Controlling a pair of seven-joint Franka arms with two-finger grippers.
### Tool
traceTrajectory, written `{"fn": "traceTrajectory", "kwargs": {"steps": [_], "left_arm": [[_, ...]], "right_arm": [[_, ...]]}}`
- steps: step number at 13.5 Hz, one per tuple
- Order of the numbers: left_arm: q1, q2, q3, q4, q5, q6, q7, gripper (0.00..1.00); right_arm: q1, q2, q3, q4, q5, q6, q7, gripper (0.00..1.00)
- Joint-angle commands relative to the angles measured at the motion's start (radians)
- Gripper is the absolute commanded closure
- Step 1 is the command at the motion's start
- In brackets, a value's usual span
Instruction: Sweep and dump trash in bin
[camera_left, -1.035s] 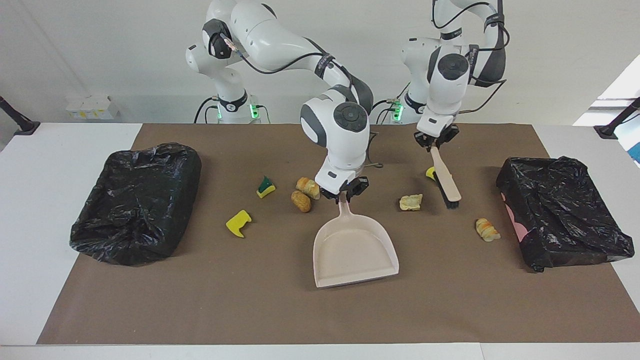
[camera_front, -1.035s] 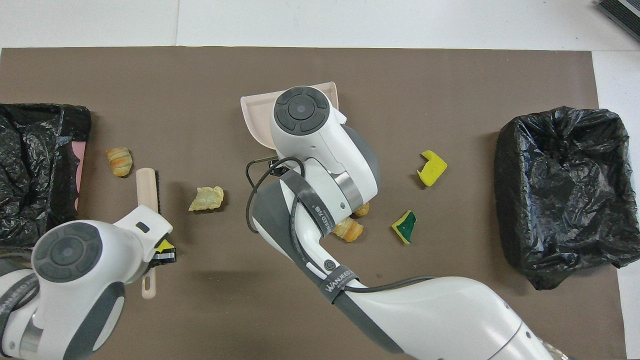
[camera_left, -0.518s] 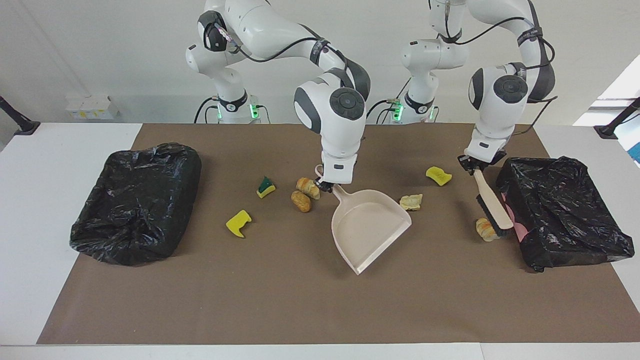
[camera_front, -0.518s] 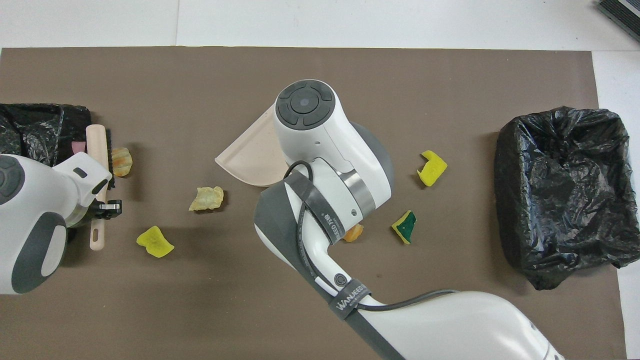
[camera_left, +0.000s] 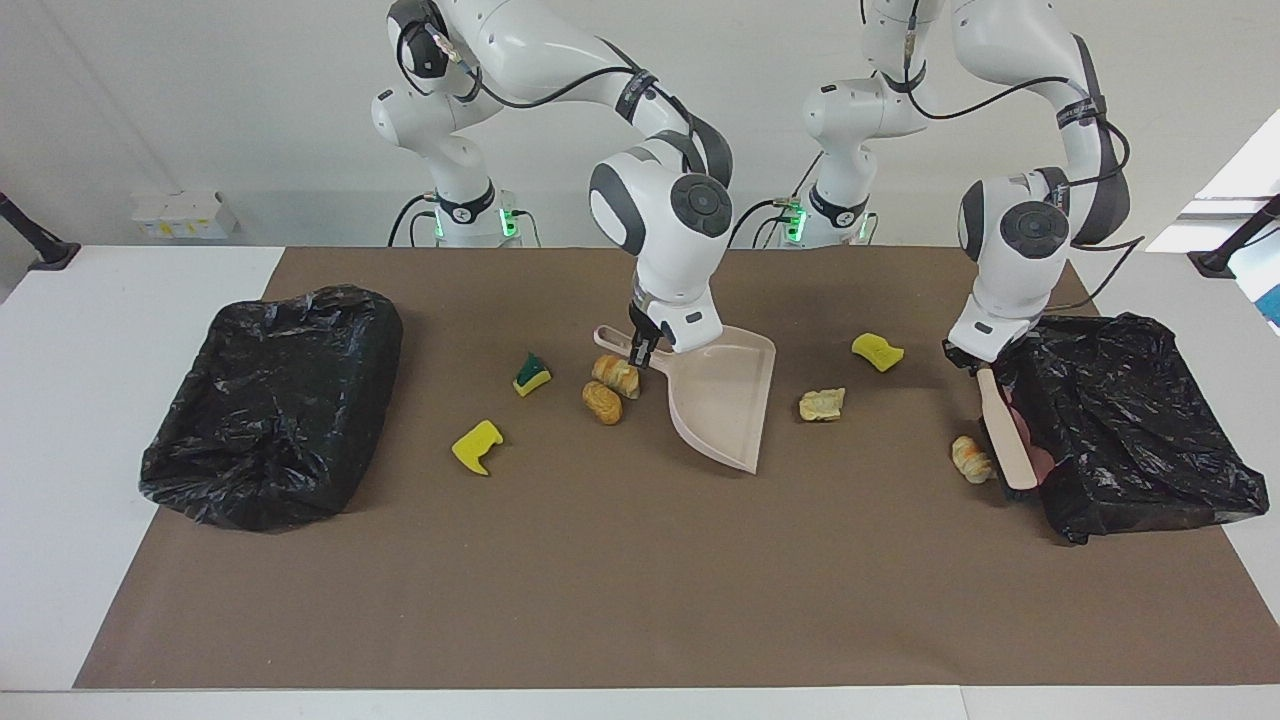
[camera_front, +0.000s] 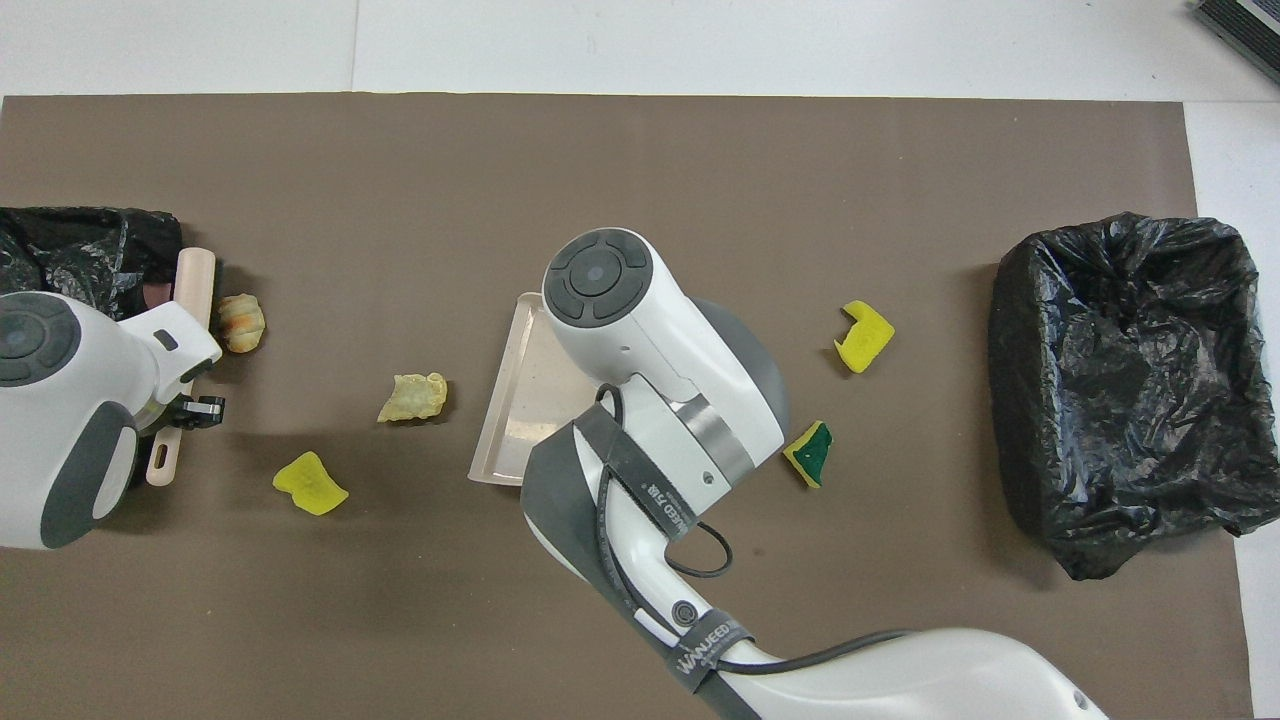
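My right gripper (camera_left: 640, 352) is shut on the handle of the pink dustpan (camera_left: 725, 400), whose mouth faces the left arm's end of the table. My left gripper (camera_left: 972, 362) is shut on the handle of the brush (camera_left: 1005, 440), which stands between a croissant lump (camera_left: 970, 458) and the black-bagged bin (camera_left: 1130, 420). Other trash lies on the brown mat: a pastry scrap (camera_left: 822, 404) and a yellow sponge bit (camera_left: 877, 351) beside the dustpan's mouth, two bread lumps (camera_left: 602, 402) by its handle, a green-backed sponge (camera_left: 532, 374) and a yellow sponge (camera_left: 477, 446).
A second black-bagged bin (camera_left: 270, 400) stands at the right arm's end of the table. From overhead the right arm covers the bread lumps and most of the dustpan (camera_front: 510, 400); the brush (camera_front: 193, 280) touches the bin (camera_front: 80, 250) beside the croissant (camera_front: 241, 322).
The right gripper has swung the dustpan round so its mouth faces the left arm's end. The left gripper has carried the brush to the croissant beside the bin.
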Motion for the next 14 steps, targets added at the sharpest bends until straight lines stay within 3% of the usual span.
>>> {"fn": "traceTrajectory", "kwargs": {"steps": [1,5,8,14], "left_arm": [[-0.002,-0.025,-0.012,-0.037,0.021,0.001,0.013,1.0],[-0.071,-0.075,-0.02,-0.121,-0.004,-0.001,0.021,1.0],[-0.171,-0.089,-0.02,-0.133,-0.151,-0.019,0.022,1.0],[-0.318,-0.131,-0.02,-0.091,-0.324,-0.206,0.022,1.0]], "right_arm": [[-0.008,-0.1,0.006,-0.184,-0.016,0.134,-0.091,1.0],[-0.005,-0.101,0.006,-0.226,-0.016,0.206,-0.138,1.0],[-0.002,-0.103,0.006,-0.241,-0.032,0.219,-0.174,1.0],[0.038,-0.066,0.006,-0.247,-0.097,0.247,-0.171,1.0]]}}
